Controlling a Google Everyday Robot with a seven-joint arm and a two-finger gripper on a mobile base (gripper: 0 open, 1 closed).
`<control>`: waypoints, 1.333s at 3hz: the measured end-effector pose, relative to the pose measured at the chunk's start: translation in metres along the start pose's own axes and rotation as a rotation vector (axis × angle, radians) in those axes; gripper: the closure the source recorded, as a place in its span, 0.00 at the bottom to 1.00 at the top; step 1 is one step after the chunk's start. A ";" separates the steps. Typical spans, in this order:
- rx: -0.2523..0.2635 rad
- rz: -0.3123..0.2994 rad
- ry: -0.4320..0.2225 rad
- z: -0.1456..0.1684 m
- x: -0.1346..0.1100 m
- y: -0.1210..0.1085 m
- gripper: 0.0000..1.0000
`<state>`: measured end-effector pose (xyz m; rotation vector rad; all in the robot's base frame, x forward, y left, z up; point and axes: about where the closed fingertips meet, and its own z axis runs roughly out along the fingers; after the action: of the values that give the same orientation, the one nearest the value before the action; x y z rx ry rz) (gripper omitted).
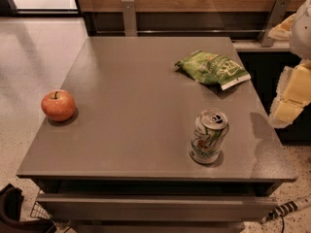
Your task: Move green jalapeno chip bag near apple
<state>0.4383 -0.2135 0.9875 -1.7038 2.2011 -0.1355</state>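
The green jalapeno chip bag (212,69) lies flat at the far right of the grey table (141,110), its white sealed edge pointing toward the right edge. The red-orange apple (58,105) sits upright near the table's left edge, far from the bag. My gripper (290,98), white and pale yellow, hangs just off the table's right side, to the right of the bag and a little nearer the front. It touches nothing.
A green-and-white soda can (209,136) stands upright near the front right of the table, between the gripper and the apple. A wooden wall panel with metal brackets (129,16) runs behind the table. A dark object (14,208) sits on the floor at the front left.
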 end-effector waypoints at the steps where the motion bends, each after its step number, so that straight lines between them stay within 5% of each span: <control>1: 0.000 0.000 0.000 0.000 0.000 0.000 0.00; 2: 0.018 0.069 -0.039 0.010 0.009 -0.028 0.00; 4: 0.121 0.316 -0.183 0.049 0.036 -0.113 0.00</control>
<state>0.5506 -0.2714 0.9666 -1.2352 2.2396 -0.0297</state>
